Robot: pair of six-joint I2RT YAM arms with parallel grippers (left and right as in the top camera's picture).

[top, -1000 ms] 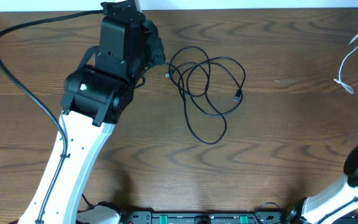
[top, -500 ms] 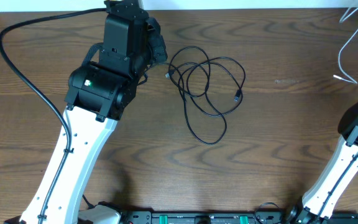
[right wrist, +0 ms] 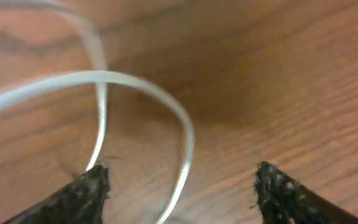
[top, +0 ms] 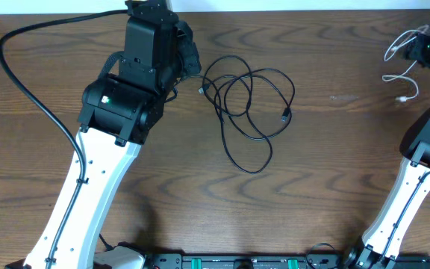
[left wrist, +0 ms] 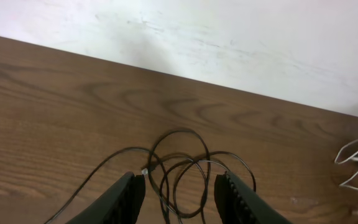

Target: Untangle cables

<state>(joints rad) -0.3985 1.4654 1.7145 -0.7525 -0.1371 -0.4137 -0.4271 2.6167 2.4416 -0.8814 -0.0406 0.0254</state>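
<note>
Overhead: the thin black looped cable [top: 245, 101] lies mid-table on the brown wooden table [top: 334, 187]; the thin white cable [top: 407, 72] sits at the right edge.

Left wrist: the left gripper [left wrist: 179, 196] is spread and empty, with the black cable just ahead.

Right wrist: the right gripper [right wrist: 182, 186] is spread, and the white cable lies loose between its tips.

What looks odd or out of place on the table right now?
The black cable lies mid-table in a loose heap of overlapping loops. The white cable sits apart from it, curled at the far right edge of the table. Nothing looks spilled or damaged.
</note>
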